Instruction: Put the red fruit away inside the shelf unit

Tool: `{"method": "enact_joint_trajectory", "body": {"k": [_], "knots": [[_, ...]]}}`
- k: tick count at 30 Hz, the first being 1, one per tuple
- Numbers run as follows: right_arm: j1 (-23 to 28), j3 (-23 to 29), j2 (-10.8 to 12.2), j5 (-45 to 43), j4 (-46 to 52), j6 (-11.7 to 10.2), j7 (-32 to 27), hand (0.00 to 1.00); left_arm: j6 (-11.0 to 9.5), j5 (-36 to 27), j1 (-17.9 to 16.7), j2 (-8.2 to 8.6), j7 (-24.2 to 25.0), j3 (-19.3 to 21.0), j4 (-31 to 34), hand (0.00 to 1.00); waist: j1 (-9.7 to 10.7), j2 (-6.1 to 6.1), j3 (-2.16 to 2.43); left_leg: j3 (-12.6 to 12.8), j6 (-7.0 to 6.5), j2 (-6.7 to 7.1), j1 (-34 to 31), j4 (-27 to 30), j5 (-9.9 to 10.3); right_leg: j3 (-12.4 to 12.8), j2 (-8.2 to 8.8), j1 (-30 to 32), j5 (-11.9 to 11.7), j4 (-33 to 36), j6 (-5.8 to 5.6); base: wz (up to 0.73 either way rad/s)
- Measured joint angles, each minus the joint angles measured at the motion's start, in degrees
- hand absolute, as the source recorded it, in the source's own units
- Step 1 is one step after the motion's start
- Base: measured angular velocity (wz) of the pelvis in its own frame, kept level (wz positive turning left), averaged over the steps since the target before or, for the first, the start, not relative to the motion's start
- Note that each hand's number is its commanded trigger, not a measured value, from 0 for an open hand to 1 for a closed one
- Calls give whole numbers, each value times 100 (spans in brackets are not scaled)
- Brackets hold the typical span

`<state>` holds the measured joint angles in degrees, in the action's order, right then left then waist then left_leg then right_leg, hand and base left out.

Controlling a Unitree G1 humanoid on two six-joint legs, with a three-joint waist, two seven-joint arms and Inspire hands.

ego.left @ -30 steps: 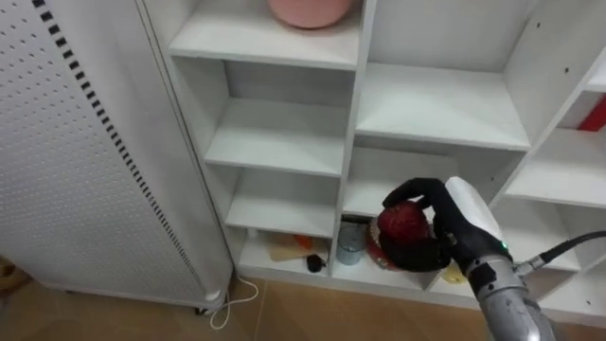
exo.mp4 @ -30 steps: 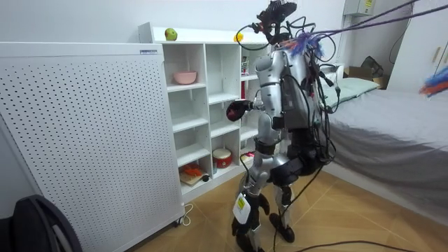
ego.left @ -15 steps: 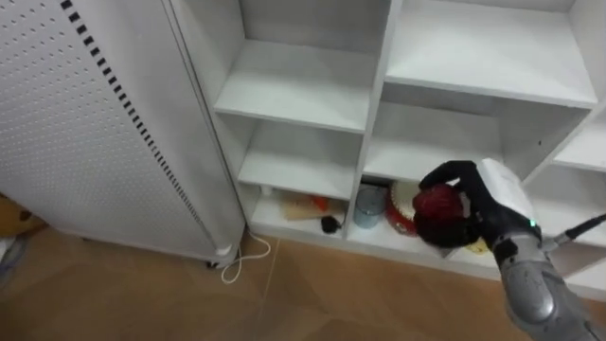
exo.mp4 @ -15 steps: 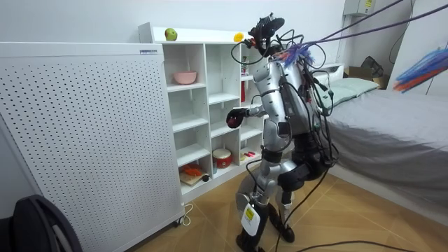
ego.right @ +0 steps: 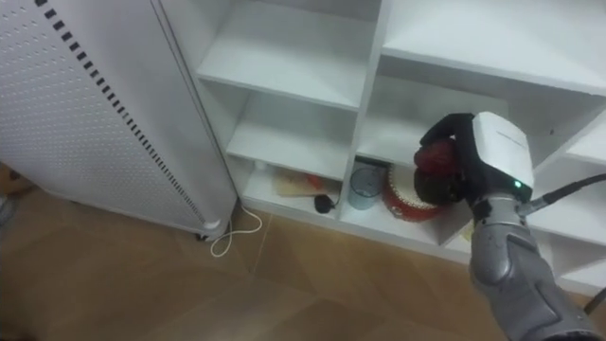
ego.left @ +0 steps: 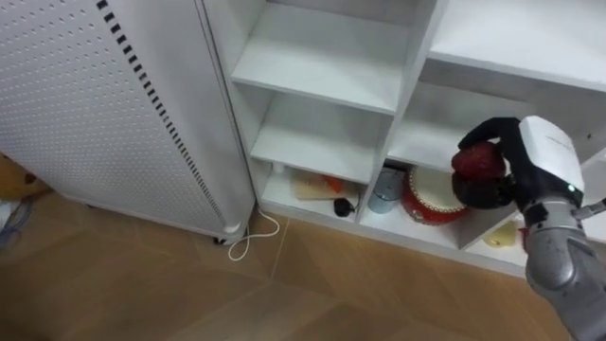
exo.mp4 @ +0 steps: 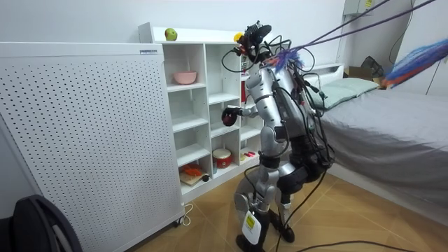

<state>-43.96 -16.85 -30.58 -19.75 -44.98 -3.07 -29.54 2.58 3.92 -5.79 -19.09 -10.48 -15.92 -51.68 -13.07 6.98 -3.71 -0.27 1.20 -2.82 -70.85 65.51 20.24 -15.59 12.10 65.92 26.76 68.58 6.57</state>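
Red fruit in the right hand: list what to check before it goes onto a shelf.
1. Grip: the right hand is curled round the red fruit: ok.
2. Fruit placed: it is held in front of the closet, not set down: not ok.
3. Room on the middle shelf behind the hand: the part that shows is bare, the rest is hidden: cannot tell.
4. Room in the bottom compartment: a red container and a cup take it up: not ok.
5. Room on the left-column shelf: bare: ok.
6. Stance: the robot stands close before the closet in the room view: ok.
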Motion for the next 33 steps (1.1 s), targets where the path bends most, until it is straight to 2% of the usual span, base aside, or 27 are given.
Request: {"method": "enact_joint_trajectory", "body": {"k": [1, 7, 10, 14, 17, 18, 19, 20, 21, 26, 33], "knots": [[-5, -5, -29, 127, -19, 21, -96, 100, 2, -2, 0, -20, 0, -1, -8, 0, -2, 0, 0, -15, -5, 50, -23, 16, 4, 0, 39, 16, 27, 36, -14, 13], [-210, -278, -137, 813, -401, 148, -328, 100, 63, -1, -171, -172, 1, -34, -2, 0, -11, 2, 0, -15, -53, 133, -52, 95, 32, 21, 116, 24, 92, 138, -85, 7], [-361, -477, -179, 1062, -626, 168, -506, 100, 144, -2, -192, -240, 0, -65, -2, 0, -13, 6, -1, -3, -74, 138, -56, 123, 45, 30, 132, 24, 97, 161, -94, 0], [-463, -574, -202, 1155, -879, 183, -776, 100, 152, -22, -192, -278, -4, -68, 5, 0, -5, 21, -9, 23, -111, 142, -68, 215, 86, 51, 173, 32, 131, 250, -114, 0], [-473, -678, -308, 1457, -882, 194, -972, 100, 161, -224, -213, -342, -15, -72, 60, 0, 0, 70, -17, 20, -124, 116, -112, 233, 93, 49, 179, 63, 132, 256, -120, 0], [-478, -684, -309, 1564, -888, 212, -1058, 95, 163, -246, -260, -404, -25, -72, 71, 0, 8, 114, -13, 14, -124, 118, -116, 232, 94, 44, 179, 63, 135, 254, -124, 0], [-501, -702, -328, 1752, -906, 221, -1157, 55, 170, -359, -294, -458, -47, -72, 81, 0, 10, 140, -12, 4, -124, 123, -116, 233, 95, 29, 184, 54, 139, 252, -131, 4], [-542, -708, -332, 1853, -943, 227, -1203, 24, 177, -407, -304, -478, -64, -72, 81, 0, 10, 143, -14, -1, -124, 126, -117, 233, 95, 17, 191, 48, 141, 251, -133, 6], [-642, -721, -334, 2032, -1033, 242, -1286, 0, 198, -462, -321, -505, -89, -72, 85, 0, 3, 143, -14, -4, -126, 120, -125, 236, 96, 6, 194, 46, 142, 246, -133, 3], [-805, -723, -359, 2548, -1077, 267, -1585, 0, 238, -447, -396, -506, -262, -77, 107, 0, -12, 146, -13, -7, -149, 122, -146, 282, 117, -4, 209, 47, 162, 271, -150, 0], [-903, -723, -371, 3175, -1270, 281, -1703, 0, 242, -450, -400, -501, -409, -121, 146, 0, -8, 151, -15, -33, -182, 148, -176, 458, 201, -2, 277, 49, 243, 430, -161, 0]]}}
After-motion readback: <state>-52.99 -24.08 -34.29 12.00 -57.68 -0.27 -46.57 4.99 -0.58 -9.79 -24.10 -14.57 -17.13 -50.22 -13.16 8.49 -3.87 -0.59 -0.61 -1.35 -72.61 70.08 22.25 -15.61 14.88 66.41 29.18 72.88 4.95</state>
